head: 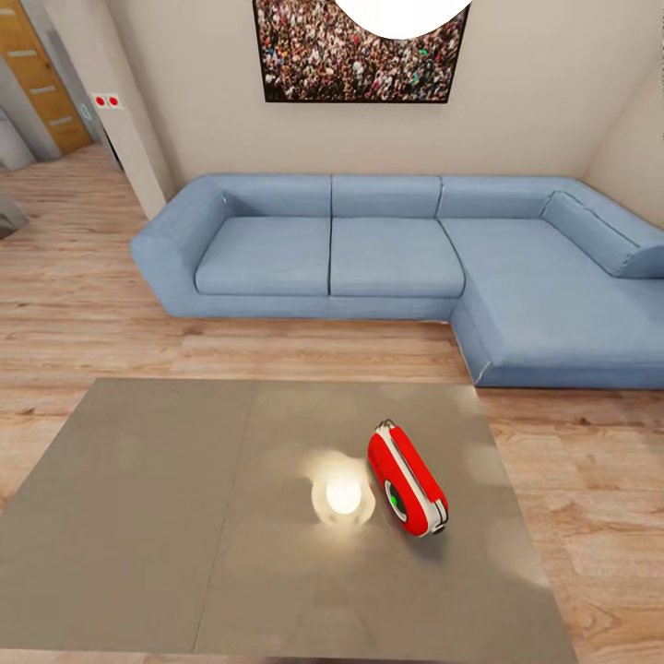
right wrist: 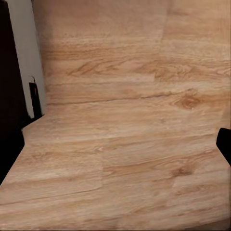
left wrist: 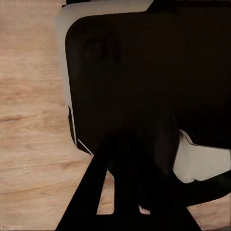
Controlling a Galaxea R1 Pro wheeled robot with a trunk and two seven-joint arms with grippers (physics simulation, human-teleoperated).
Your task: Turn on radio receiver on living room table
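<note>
On the grey table [head: 138,516], right of middle, the red radio receiver [head: 407,479]; jaws' state perhaps unreadable.

The radio receiver [head: 407,479] lies on the table [head: 166,516], right of its middle. Beyond the table stands a corner sofa [head: 397,267] against the far wall, below a framed picture [head: 360,51]. A doorway [head: 41,78] opens at far left.

Dark, near-black body panel [left wrist: 154,72] with pale grey-white edging, perhaps the robot's base
</note>
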